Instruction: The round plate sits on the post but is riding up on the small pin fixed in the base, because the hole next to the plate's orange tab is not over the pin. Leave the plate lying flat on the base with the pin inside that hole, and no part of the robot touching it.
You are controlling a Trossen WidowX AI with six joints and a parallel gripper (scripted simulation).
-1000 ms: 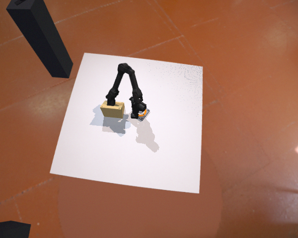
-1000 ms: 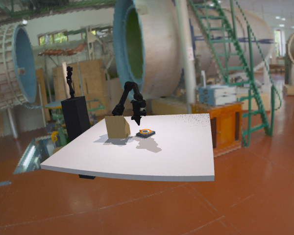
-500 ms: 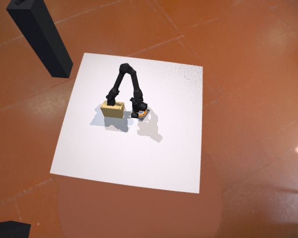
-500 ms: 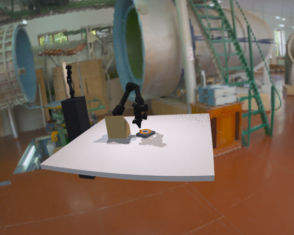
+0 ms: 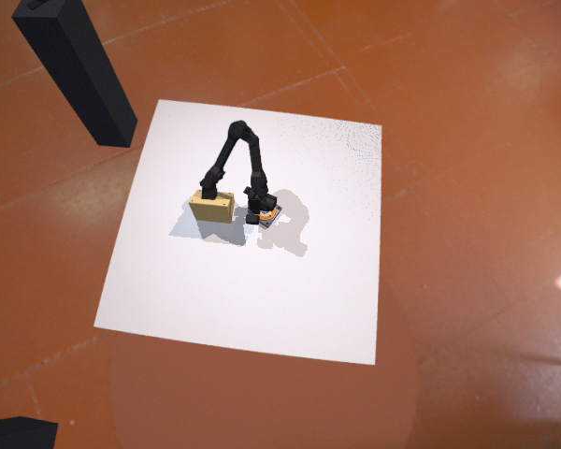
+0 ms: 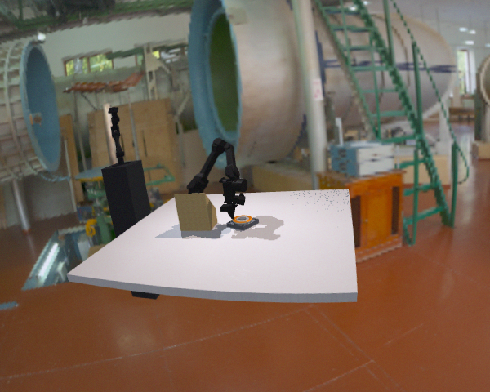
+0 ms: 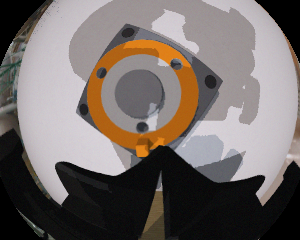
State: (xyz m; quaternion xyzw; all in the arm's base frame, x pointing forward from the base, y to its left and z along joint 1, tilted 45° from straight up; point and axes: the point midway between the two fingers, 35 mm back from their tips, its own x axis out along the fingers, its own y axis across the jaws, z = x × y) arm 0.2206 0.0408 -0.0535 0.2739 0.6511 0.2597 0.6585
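The gripper [image 7: 157, 154] hangs low over the plate [image 7: 142, 95], its fingers closed together with nothing between them. In the wrist view their joined tips point at the orange tab [image 7: 145, 146], which sticks out from the plate's rim on the side nearest the gripper; whether the tips touch the tab cannot be told.

The plate is an orange ring around a grey inner disc, seated on the post [image 7: 140, 92] at the middle of the square grey base [image 7: 205, 90]. Small dark holes show in the ring and at the base's corners. The pin cannot be made out, nor whether the plate lies flat.

The base [image 5: 274, 212] sits near the middle of the white table [image 5: 242, 299], a little toward the far edge, just beside the tan block [image 5: 212, 207] that carries the arm [image 5: 244, 150]. From that block the arm rises, bends and comes down onto the plate [image 6: 242, 219].
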